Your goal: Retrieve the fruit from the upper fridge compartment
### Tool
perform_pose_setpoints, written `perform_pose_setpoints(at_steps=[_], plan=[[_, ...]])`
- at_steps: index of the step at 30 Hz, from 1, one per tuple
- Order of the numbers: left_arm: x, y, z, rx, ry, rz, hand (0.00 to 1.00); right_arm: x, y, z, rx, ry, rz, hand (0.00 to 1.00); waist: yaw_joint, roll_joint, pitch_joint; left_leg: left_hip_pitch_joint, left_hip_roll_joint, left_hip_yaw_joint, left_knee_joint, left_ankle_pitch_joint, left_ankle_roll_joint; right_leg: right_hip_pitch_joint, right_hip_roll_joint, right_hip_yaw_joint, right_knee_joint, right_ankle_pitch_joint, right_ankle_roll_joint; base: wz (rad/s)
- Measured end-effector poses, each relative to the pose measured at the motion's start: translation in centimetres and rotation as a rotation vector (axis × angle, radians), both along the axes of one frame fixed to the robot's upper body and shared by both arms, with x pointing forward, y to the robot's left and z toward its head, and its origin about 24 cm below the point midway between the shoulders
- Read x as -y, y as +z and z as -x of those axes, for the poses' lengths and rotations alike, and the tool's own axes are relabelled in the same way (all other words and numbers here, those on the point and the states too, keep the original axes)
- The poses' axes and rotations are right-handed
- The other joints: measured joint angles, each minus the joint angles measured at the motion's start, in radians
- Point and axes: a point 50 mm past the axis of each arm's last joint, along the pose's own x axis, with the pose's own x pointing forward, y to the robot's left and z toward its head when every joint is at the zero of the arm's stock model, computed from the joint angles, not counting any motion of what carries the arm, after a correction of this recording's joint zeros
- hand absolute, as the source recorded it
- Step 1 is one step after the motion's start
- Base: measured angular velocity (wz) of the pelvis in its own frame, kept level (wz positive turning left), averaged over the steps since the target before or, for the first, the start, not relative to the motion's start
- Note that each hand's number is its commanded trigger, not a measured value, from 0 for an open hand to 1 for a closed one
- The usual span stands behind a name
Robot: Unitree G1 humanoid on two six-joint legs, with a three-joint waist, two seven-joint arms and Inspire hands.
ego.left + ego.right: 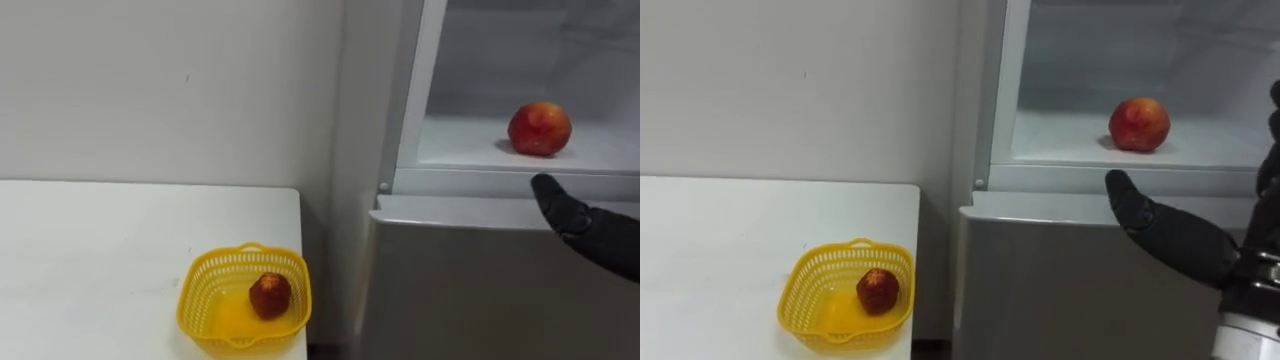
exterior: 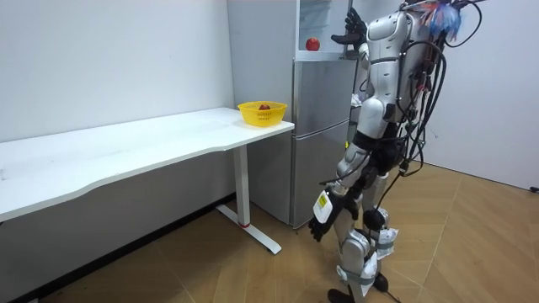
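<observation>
Hovering just outside the open upper fridge (image 1: pixel 1090 178) with the right robot hand (image 1: pixel 1175 240), spread and empty. Spotted the red fruit (image 1: pixel 1139 123) above that robot hand and slightly to its left, deeper in, sitting on the shelf (image 1: pixel 1060 140) and clear of the thumb. Judged the fruit round, with no long axis to line up on. Noted the left robot hand (image 2: pixel 318 227) hanging low by the thigh, far below the fruit. Reckoned the right one much nearer, needing a reach up and forward.
</observation>
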Motion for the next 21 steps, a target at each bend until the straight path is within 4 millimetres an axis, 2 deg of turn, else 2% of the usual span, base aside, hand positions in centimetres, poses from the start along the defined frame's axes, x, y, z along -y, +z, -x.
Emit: perform_pose_setpoints(at_steps=[5, 8, 11, 15, 17, 21], plan=[[-0.2, 0.0, 0.1, -0.011, 0.015, 0.002, 0.0, 1.2, 0.0, -1.5, -0.022, -0.025, -0.033, 0.0, 0.0, -0.006, -0.0024, 0.0, 0.0, -0.007, 0.0, 0.0, 0.0, 0.002, 0.0, -0.003, -0.001, 0.0, 0.0, 0.01], [-0.5, 0.1, 0.1, -0.011, 0.038, 0.004, 0.0, 2.2, 0.3, -2.7, -0.031, -0.049, -0.06, 0.0, 0.002, -0.01, 0.001, -0.001, -0.001, -0.014, 0.001, 0.0, 0.0, 0.002, -0.001, -0.005, -0.001, 0.0, 0.0, 0.03], [-1.0, 0.2, 0.2, -0.006, 0.071, -0.001, 0.0, 3.2, 0.9, -4.0, -0.039, -0.065, -0.068, 0.0, 0.002, -0.024, 0.0053, -0.003, -0.001, -0.018, 0.003, 0.0, 0.0, -0.005, -0.002, -0.014, 0.0, -0.001, 0.0, 0.03], [-1.5, 0.5, 0.1, 0.015, 0.091, -0.004, 0.0, 4.7, 1.6, -5.3, -0.071, -0.05, -0.104, 0.0, 0.005, -0.054, -0.0042, -0.014, -0.002, -0.026, 0.009, 0.001, 0.0, -0.004, -0.004, -0.032, -0.001, -0.002, -0.001, 0.1], [-1.8, 0.6, 0.1, 0.017, 0.087, -0.013, 0.0, 5.4, 1.5, -6.0, -0.108, -0.034, -0.127, 0.0, 0.004, -0.065, -0.0049, -0.016, -0.002, -0.034, 0.016, 0.001, 0.0, -0.001, -0.006, -0.044, 0.001, -0.001, -0.001, 0.14], [-2.5, 0.8, 0.3, 0.003, 0.089, -0.038, 0.0, 6.3, 0.3, -7.1, -0.203, -0.004, -0.174, 0.0, 0.011, -0.069, -0.0029, -0.017, -0.002, -0.043, 0.019, 0.001, 0.0, 0.003, -0.01, -0.058, 0.002, -0.001, -0.001, 0.05]])
